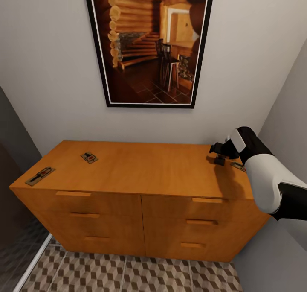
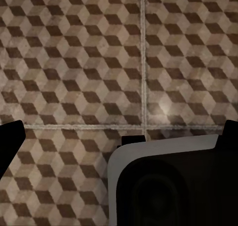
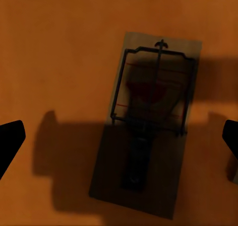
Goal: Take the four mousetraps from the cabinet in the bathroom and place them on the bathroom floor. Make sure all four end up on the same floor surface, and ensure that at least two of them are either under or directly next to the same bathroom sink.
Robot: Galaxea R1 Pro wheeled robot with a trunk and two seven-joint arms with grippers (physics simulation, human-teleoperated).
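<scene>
Right pincer [image 1: 220, 154] hovers released over a mousetrap [image 3: 146, 119] lying flat at the cabinet [image 1: 140, 206] top's right end, fingers straddling it for a top grasp. Two more traps [image 1: 89, 157] sit far left. Left pincer [image 2: 119, 137] released, facing bathroom floor [image 2: 74, 62].

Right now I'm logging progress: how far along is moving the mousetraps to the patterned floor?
Nothing looks done: no trap shows on the cube-patterned tile floor. Two small brown mousetraps lie on the orange-wood cabinet top's left part. In hand: the open right gripper hovers over a third flat trap, not yet gripping. The left gripper hangs open above tiles. A fourth trap isn't identifiable.
</scene>
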